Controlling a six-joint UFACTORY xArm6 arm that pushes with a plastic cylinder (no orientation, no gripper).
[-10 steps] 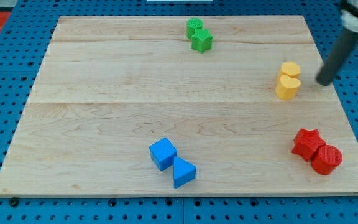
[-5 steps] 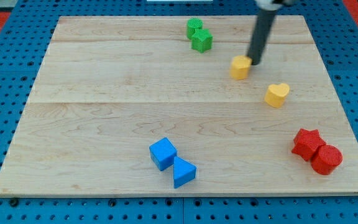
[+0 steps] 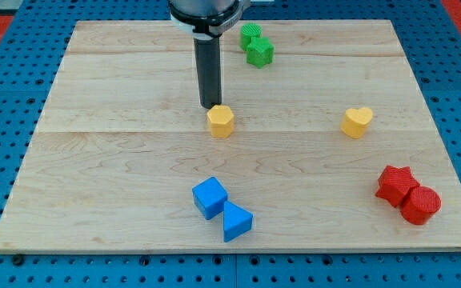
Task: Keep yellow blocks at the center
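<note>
A small yellow block (image 3: 221, 122) sits near the middle of the wooden board (image 3: 118, 160). My tip (image 3: 210, 106) stands right behind it, at its upper left edge, touching or nearly touching it. A yellow heart-shaped block (image 3: 357, 122) lies apart, toward the view's right, level with the first one.
Two green blocks (image 3: 255, 45) sit together at the view's top. A blue cube (image 3: 210, 198) and a blue triangle block (image 3: 236, 222) touch at the bottom centre. A red star (image 3: 395, 183) and a red cylinder (image 3: 420, 205) touch at the bottom right.
My tip has swept from the right edge across to the centre, splitting the yellow pair and pushing one yellow block left to the middle. The yellow heart stayed on the right.
</note>
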